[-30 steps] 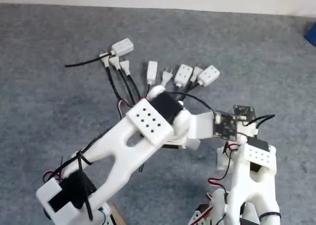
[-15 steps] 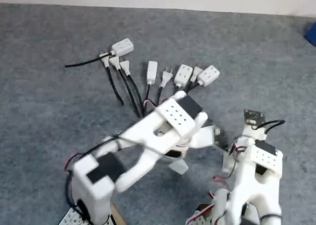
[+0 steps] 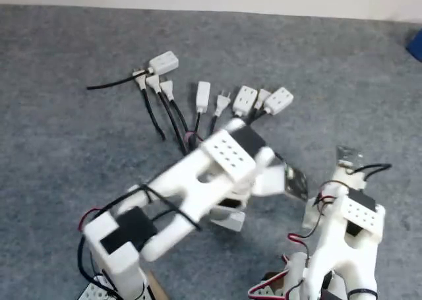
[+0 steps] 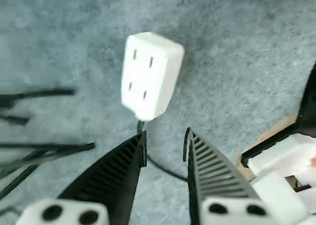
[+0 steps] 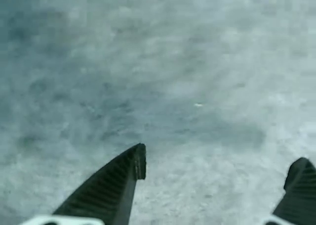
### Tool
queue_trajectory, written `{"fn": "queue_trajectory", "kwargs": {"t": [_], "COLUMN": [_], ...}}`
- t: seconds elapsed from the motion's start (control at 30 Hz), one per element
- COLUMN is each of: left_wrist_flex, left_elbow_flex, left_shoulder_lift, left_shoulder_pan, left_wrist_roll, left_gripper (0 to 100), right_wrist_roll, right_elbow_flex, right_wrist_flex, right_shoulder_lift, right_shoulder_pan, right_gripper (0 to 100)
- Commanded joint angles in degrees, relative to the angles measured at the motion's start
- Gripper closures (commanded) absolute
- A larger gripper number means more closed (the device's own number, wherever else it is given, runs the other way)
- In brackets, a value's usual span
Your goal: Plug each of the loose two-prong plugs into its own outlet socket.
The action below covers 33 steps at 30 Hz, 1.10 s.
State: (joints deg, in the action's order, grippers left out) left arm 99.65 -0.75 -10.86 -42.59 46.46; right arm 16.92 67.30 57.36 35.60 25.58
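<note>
Just beyond the left hand, an outlet socket

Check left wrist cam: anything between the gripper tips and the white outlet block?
Only the outlet block's black cord over grey carpet, ahead of the left gripper; left wrist view.

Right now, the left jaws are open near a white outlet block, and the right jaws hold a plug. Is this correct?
Not quite. The right jaws hold nothing: the right wrist view shows them open over the grey carpet. The left jaws are indeed open near the white outlet block.
</note>
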Motion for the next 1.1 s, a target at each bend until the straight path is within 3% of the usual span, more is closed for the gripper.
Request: {"fn": "queue_trajectory", "kwargs": {"t": [0.0, 0.3, 0.5, 0.6, 0.77, 0.9, 1.07], "left_wrist_flex": [1.1, 1.1, 1.1, 1.1, 0.7, -8.0, -27.3], "left_elbow_flex": [0.7, 0.7, 0.7, 0.3, -4.5, -10.8, -24.8], "left_shoulder_lift": [7.3, 15.7, 18.5, 19.6, 19.9, 20.2, 26.3], "left_shoulder_pan": [6.0, 13.8, 21.5, 26.4, 28.9, 30.7, 32.7], "left_wrist_roll": [1.1, 0.6, -1.8, -3.4, -4.5, -17.4, -32.8], "left_gripper": [85, 85, 85, 85, 85, 85, 85], "right_wrist_roll": [-3.5, -4.3, -4.7, -9.0, -14.0, -14.1, -14.2], "right_elbow_flex": [-4.9, -10.6, -19.2, -21.3, -21.8, -21.6, -21.4], "right_wrist_flex": [-0.2, 1.4, 12.3, 13.4, 13.8, 13.8, 13.9], "right_shoulder_lift": [0.7, 1.3, 1.3, 0.9, 0.7, 0.7, 0.7], "right_shoulder_pan": [4.9, 4.1, -10.0, -16.9, -29.8, -33.5, -28.9], "right_gripper": [57.7, 57.7, 57.7, 57.7, 57.7, 57.7, 57.7]}}
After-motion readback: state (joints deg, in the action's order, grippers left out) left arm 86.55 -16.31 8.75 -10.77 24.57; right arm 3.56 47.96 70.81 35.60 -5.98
